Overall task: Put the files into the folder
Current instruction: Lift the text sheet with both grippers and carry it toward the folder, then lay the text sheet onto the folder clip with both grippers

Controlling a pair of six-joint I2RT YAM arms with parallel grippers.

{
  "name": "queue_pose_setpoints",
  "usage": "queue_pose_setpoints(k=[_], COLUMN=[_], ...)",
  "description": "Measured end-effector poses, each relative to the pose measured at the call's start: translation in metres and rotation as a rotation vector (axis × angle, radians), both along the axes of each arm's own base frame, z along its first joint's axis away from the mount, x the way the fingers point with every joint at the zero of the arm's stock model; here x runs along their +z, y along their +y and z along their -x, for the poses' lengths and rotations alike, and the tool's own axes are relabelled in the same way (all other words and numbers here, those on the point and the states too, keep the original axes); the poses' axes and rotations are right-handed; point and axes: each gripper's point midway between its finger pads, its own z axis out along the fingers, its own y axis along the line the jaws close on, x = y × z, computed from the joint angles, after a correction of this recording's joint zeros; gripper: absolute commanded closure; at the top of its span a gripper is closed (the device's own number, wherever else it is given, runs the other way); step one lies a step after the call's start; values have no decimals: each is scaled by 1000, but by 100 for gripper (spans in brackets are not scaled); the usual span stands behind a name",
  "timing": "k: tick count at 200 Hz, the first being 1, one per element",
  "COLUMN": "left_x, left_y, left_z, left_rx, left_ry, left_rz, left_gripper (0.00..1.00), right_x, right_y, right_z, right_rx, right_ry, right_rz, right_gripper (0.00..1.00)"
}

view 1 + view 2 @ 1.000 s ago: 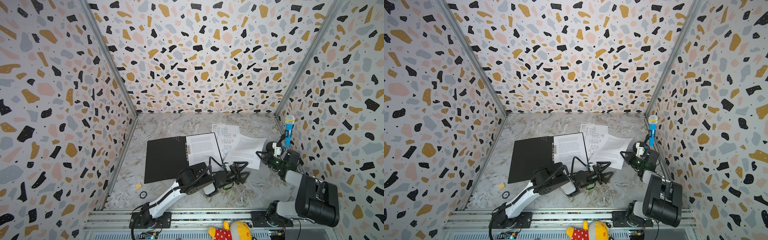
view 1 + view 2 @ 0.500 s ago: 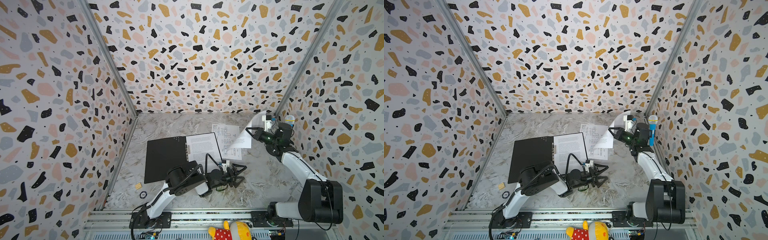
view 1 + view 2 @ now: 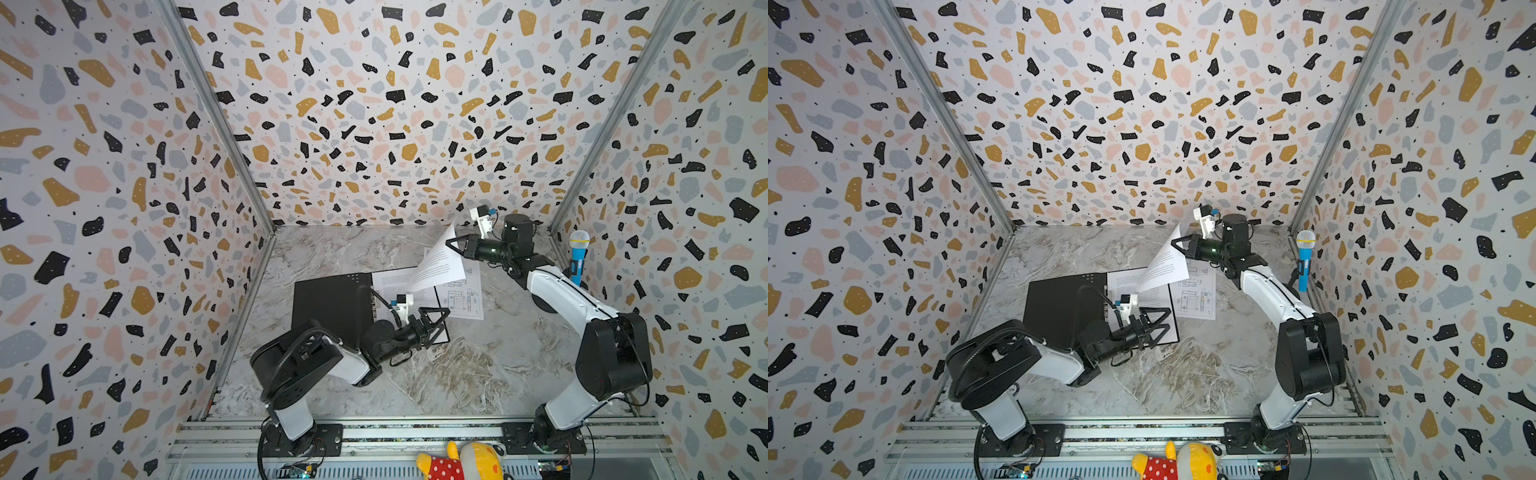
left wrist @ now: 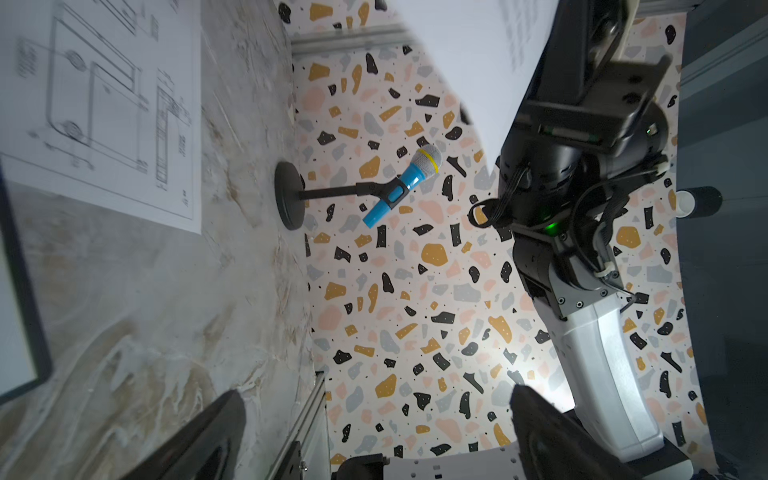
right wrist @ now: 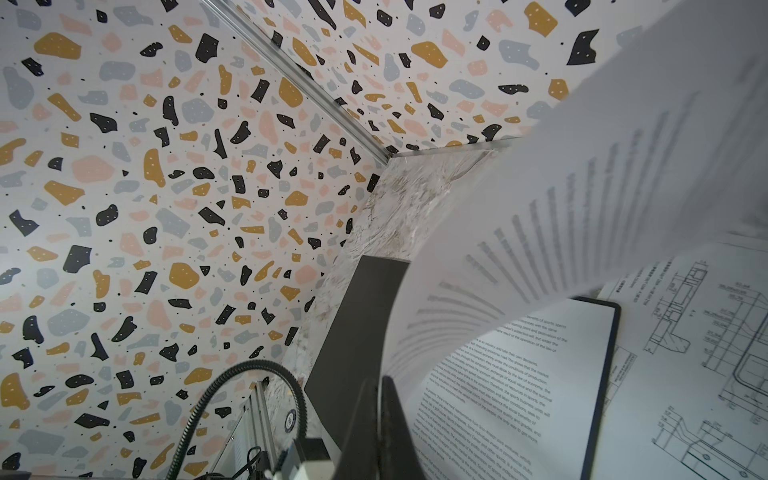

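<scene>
Left hand (image 3: 445, 326): released, jaws spread wide, over the near right corner of the folder.
Folder (image 3: 328, 299): open flat on the tabletop (image 3: 478, 374), black inside up.
Text sheet (image 3: 392, 286): flat on the folder's right half.
Drawing sheet (image 3: 465, 297): on the tabletop at the folder's right edge.
Right hand (image 3: 455, 245): clenched on the lifted sheet's edge.
Lifted sheet (image 3: 436, 266): printed, curled, raised above the folder's far right corner.
Microphone (image 3: 578, 257): on a stand by the right wall.

Open black folder (image 3: 328, 303) holds a text sheet (image 3: 392, 280); lifted sheet (image 3: 438, 264) curls aloft.
</scene>
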Motion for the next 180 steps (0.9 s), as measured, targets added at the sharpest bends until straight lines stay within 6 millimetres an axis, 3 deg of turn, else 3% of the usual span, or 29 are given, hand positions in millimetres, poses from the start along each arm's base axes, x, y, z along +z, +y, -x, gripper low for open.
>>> queue_pose_setpoints(k=[23,62,95,128,180], left_x=[-3,-18,-31,-48,-61], left_y=[40,118,153,172,186], left_z=[-17,-45,-59,-64,-67], left_rx=[95,298,375,392,395], left_ry=[-24,-23,-7,29,42], left_rz=[-73,-230,-331,-396,-451], left_gripper=[0,0,0,1,0], right_x=[-23,-112,-167,-187,-188], right_y=[-1,-6,-9,-7,0], right_z=[9,43,63,68,63], right_rx=[16,53,76,87,70], right_ry=[23,198,306,328,308], right_rz=[10,56,104,130,136], right_gripper=[100,100,100,100,100])
